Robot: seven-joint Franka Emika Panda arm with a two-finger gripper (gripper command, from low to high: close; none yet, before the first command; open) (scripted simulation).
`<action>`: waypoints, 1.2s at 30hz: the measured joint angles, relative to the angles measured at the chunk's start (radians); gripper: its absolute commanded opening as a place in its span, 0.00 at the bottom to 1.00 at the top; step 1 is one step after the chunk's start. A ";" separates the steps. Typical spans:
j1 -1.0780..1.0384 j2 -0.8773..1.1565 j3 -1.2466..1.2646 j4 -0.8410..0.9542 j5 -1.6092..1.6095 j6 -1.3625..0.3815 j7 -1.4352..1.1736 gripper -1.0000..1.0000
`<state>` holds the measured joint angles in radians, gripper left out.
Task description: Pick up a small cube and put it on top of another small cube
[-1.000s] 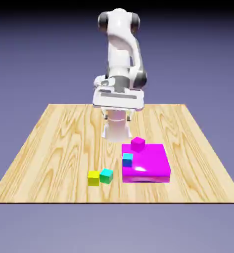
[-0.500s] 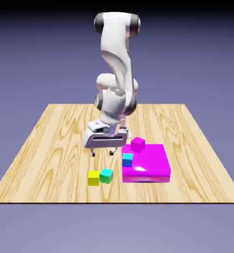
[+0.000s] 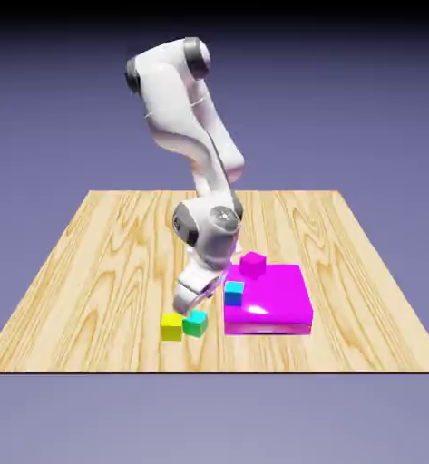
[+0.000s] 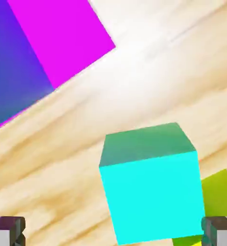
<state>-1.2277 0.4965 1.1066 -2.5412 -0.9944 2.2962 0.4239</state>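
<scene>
The small cube [image 3: 196, 323], teal-green, sits on the table beside a yellow cube [image 3: 171, 326]. My gripper [image 3: 192, 306] hangs low right over it, tilted, jaws open. In the hand view the small cube [image 4: 151, 187] looms large between the two grey fingertips [image 4: 7, 230], which stand wide apart and the right one right at its side, the left one clear of it. The other small cube [image 3: 252, 264], magenta, rests on the far part of the flat magenta slab [image 3: 272, 304].
A bluer cyan cube [image 3: 234, 293] sits on the slab's front left corner, close to my hand. The yellow cube [image 4: 221, 190] touches the teal cube's side in the hand view. The slab [image 4: 62, 33] fills that view's upper left.
The arm has swung down and forward from above the table's middle. The hand has dropped to just over the teal-green cube. The jaws have stayed open and no cube has moved.
</scene>
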 measured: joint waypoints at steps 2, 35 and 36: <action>-0.072 0.066 0.072 0.013 -0.065 -0.047 -0.014 0.50; 0.327 -0.224 -0.026 0.090 0.088 -0.014 0.260 0.00; 0.363 -0.250 -0.047 0.088 0.116 -0.013 0.283 0.00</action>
<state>-0.8642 0.2460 1.0594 -2.4530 -0.8787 2.2836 0.7074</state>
